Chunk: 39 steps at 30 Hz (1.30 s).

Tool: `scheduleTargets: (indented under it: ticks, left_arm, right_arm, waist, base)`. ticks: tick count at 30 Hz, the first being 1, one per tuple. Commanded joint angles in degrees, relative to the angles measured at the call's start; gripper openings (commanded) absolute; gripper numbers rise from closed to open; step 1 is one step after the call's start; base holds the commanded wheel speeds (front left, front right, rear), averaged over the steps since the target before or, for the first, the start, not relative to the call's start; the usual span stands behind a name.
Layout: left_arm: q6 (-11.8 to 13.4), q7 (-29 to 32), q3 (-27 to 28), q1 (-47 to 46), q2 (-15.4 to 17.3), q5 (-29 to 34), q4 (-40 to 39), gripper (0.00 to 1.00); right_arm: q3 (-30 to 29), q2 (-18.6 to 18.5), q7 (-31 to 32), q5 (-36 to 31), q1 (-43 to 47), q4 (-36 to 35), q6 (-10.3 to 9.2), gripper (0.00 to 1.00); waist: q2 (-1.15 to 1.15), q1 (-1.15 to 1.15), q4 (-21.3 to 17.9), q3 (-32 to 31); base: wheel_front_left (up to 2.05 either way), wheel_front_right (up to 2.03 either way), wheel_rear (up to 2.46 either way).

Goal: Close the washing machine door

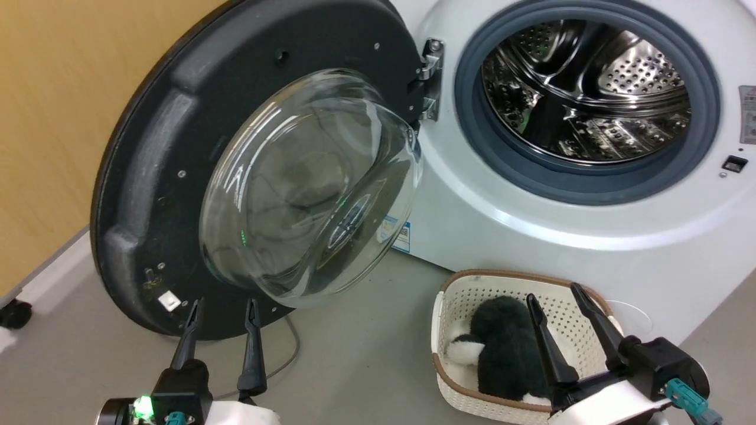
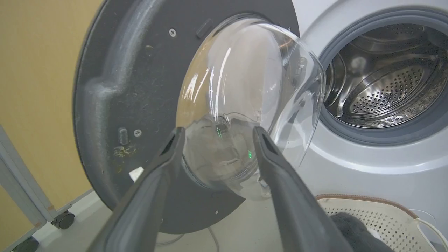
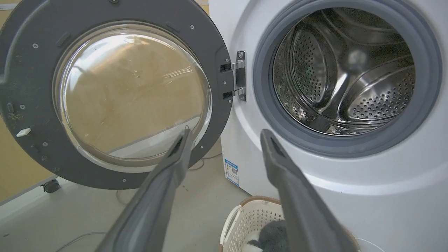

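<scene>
Head view: the washing machine door (image 1: 147,177) hangs wide open from its hinge (image 1: 431,77) at the left edge of the machine's front. The left gripper (image 1: 225,302), fingers apart and empty, sits just under the door's lower rim. The right gripper (image 1: 553,292), likewise spread and empty, hovers over the basket (image 1: 449,295). A push on the bulging glass bowl (image 1: 307,189) would likely skid off, and a weak swing may not latch.
</scene>
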Motion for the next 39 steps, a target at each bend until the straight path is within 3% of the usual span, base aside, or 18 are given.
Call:
scheduleTargets:
  ticks: [1, 23, 32, 34, 39]
  left_arm:
    - [0.5, -0.56, -0.06, 0.81, 0.16, -0.2, -0.32, 1.0]
    - [2.14, -3.31, -0.5, 1.54, 0.09, -0.6, -1.01, 1.0]
    - [2.14, -3.33, -0.17, 1.44, 0.05, -0.69, -0.96, 1.0]
    - [2.11, -3.33, 0.18, 1.4, 0.02, -1.56, -1.57, 0.0]
    - [2.28, -3.33, 3.2, 0.25, 0.29, -3.11, -5.22, 0.0]
  right_arm:
    - [0.3, -0.37, -0.6, 0.5, -1.01, 0.2, 0.04, 1.0]
    - [1.53, -0.52, -3.35, 2.41, -1.14, 1.01, 0.05, 1.0]
    - [1.67, -0.67, -3.36, 2.52, -1.19, 1.03, 0.05, 1.0]
    - [1.68, -0.7, -3.36, 2.53, -1.19, 1.01, 0.05, 1.0]
    - [1.42, -0.75, -3.36, 2.37, -0.95, 0.74, 0.05, 1.0]
  waist:
    - [0.0, 0.0, 0.46, 0.03]
    - [0.0, 0.0, 6.14, 0.29]
    - [0.0, 0.0, 6.21, 0.37]
    - [0.0, 0.0, 6.25, 0.39]
    - [0.0, 0.0, 6.36, 0.64]
  base:
    - [0.0, 0.0, 0.0]
    - [0.0, 0.0, 0.0]
    - [0.0, 0.0, 0.0]
    - [0.0, 0.0, 0.0]
    - [0.0, 0.0, 0.0]
